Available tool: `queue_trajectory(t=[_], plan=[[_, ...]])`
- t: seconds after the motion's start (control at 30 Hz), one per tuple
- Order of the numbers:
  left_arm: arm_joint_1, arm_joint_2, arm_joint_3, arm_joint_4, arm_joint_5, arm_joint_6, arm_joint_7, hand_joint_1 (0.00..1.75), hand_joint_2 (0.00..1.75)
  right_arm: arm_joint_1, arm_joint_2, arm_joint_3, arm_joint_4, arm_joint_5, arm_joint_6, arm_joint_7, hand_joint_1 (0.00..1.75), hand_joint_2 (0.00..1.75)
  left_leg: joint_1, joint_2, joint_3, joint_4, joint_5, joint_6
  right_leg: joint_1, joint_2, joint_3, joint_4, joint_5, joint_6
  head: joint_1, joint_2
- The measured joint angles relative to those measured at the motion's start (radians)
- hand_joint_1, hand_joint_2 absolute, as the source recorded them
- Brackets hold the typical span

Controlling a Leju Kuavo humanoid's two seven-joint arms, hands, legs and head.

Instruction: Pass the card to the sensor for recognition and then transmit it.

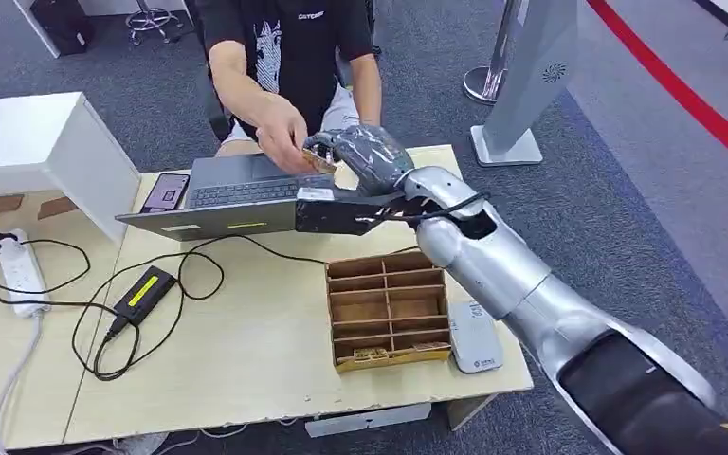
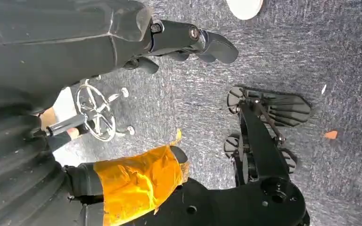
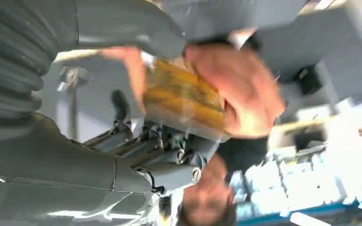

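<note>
Handover step, judged from the head view: right hand [image 1: 365, 156] stretched out over the far side of the bench [image 1: 246, 360], holding the card [image 1: 320, 163] up to a seated person's hand [image 1: 284, 133]. Seen from the right wrist, card [image 3: 184, 101] yellow-orange and glossy, pinched between the thick grey thumb and the darker fingers [image 3: 169, 169], with the person's hand [image 3: 238, 89] already closed on its far edge. Both holding it at once, so the scan at the sensor probably done, the transfer itself not yet complete.

Next move, as a judgement: ease the robot fingers apart only once the person's grip is firm, then draw the arm straight back. Letting go too early risks dropping the card onto the laptop [image 1: 232, 194] directly beneath.

Left hand [image 2: 193, 40] hanging low over grey carpet, fingers curled in loosely with nothing in them.

Room for moving: laptop lid edge close under the right wrist. Behind that, nearer the robot, a brown divided box [image 1: 387, 308] sitting under the forearm, with a small white reader [image 1: 475, 336] just beside it near the bench's right edge. Black power brick [image 1: 142, 292] and looping cable on the left part of the bench, well apart from the arm. White box [image 1: 47, 152] at the far left. Open air above the right edge of the bench, the clearest path back.
</note>
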Motion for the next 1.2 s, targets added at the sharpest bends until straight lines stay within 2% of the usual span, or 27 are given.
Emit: queue_trajectory(t=[0.07, 0.17, 0.27, 0.37, 0.43, 0.5, 0.7, 0.8, 0.93, 1.1, 1.13, 1.2], plan=[[0.0, 0.0, 0.0, 0.0, 0.005, 0.0, 0.006, 0.0, 1.75, 0.014, 0.003, -0.014, 0.006, -0.15, 0.09, -0.044, 0.0, 1.75, 0.0, 0.0, 0.0, 0.0, 0.0, 0.0, 0.0, 0.0, 0.0, 0.0, 0.0, 0.0, 0.0, 0.0], [0.0, 0.0, 0.0, 0.0, 0.017, 0.002, 0.008, 0.0, 1.75, 0.04, 0.003, -0.034, 0.021, -0.329, 0.17, -0.073, 0.0, 1.75, 0.0, 0.0, 0.0, 0.0, 0.0, 0.0, 0.0, 0.0, 0.0, 0.0, 0.0, 0.0, 0.0, 0.0], [0.0, 0.0, 0.0, 0.0, 0.027, 0.006, 0.008, 0.0, 1.75, 0.074, -0.01, -0.058, 0.029, -0.427, 0.202, -0.094, 0.0, 1.75, 0.0, 0.0, 0.0, 0.0, 0.0, 0.0, 0.0, 0.0, 0.0, 0.0, 0.0, 0.0, 0.0, 0.0], [0.004, 0.0, 0.0, 0.0, 0.039, 0.008, 0.008, 0.0, 1.75, 0.106, -0.047, -0.076, 0.018, -0.446, 0.19, -0.114, 0.0, 1.75, 0.0, 0.0, 0.0, 0.0, 0.0, 0.0, 0.0, -0.001, 0.0, -0.001, 0.0, 0.0, 0.0, 0.0], [0.007, 0.0, 0.0, 0.0, 0.045, 0.009, 0.008, 0.0, 1.75, 0.133, -0.077, -0.092, -0.006, -0.433, 0.152, -0.128, 0.0, 1.75, 0.0, 0.0, 0.0, 0.0, 0.0, 0.0, 0.0, 0.0, 0.0, -0.001, 0.0, 0.0, 0.0, 0.0], [0.008, -0.001, 0.0, 0.0, 0.05, 0.012, 0.008, 0.0, 1.75, 0.18, -0.118, -0.118, -0.061, -0.386, 0.063, -0.152, 0.0, 1.75, 0.0, -0.001, 0.0, 0.001, -0.001, 0.001, 0.0, -0.001, 0.0, -0.002, 0.0, 0.0, 0.0, 0.0], [0.029, -0.005, 0.013, 0.0, 0.051, 0.019, -0.006, 0.0, 1.75, 0.391, -0.228, -0.274, -0.302, -0.242, -0.15, -0.222, 0.0, 1.75, 0.0, -0.003, -0.001, 0.001, -0.002, 0.003, 0.0, -0.003, 0.001, -0.003, -0.001, 0.001, 0.0, 0.0], [0.033, -0.007, 0.027, 0.0, 0.051, 0.019, -0.016, 0.0, 1.75, 0.511, -0.238, -0.362, -0.43, -0.211, -0.256, -0.273, 0.0, 1.75, 0.0, -0.002, -0.001, 0.0, -0.004, 0.002, 0.0, -0.002, 0.001, -0.003, -0.002, 0.002, 0.0, 0.0], [0.034, -0.01, 0.031, 0.0, 0.051, 0.019, -0.016, 0.0, 1.75, 0.59, -0.241, -0.417, -0.528, -0.195, -0.268, -0.274, 0.0, 1.75, 0.0, 0.0, 0.0, 0.0, -0.004, 0.002, 0.0, 0.0, 0.0, -0.002, -0.002, 0.002, 0.0, 0.0], [0.036, -0.012, 0.036, 0.0, 0.051, 0.019, -0.016, 0.0, 1.75, 0.621, -0.242, -0.446, -0.576, -0.188, -0.277, -0.275, 0.0, 1.75, 0.0, 0.0, 0.0, 0.0, -0.004, 0.002, 0.0, 0.0, 0.001, -0.002, -0.002, 0.001, 0.0, 0.0], [0.036, -0.012, 0.037, 0.0, 0.051, 0.019, -0.017, 0.0, 1.75, 0.635, -0.242, -0.452, -0.587, -0.163, -0.308, -0.286, 0.0, 1.75, 0.0, 0.0, 0.001, 0.0, -0.004, 0.001, 0.0, 0.0, 0.001, -0.002, -0.002, 0.001, 0.0, 0.0], [0.037, -0.013, 0.038, 0.0, 0.051, 0.021, -0.023, 0.0, 1.75, 0.683, -0.242, -0.474, -0.622, -0.098, -0.415, -0.319, 0.0, 1.75, 0.0, -0.002, 0.0, 0.0, -0.004, 0.001, 0.0, -0.003, 0.002, -0.003, -0.002, 0.002, 0.0, 0.0]])
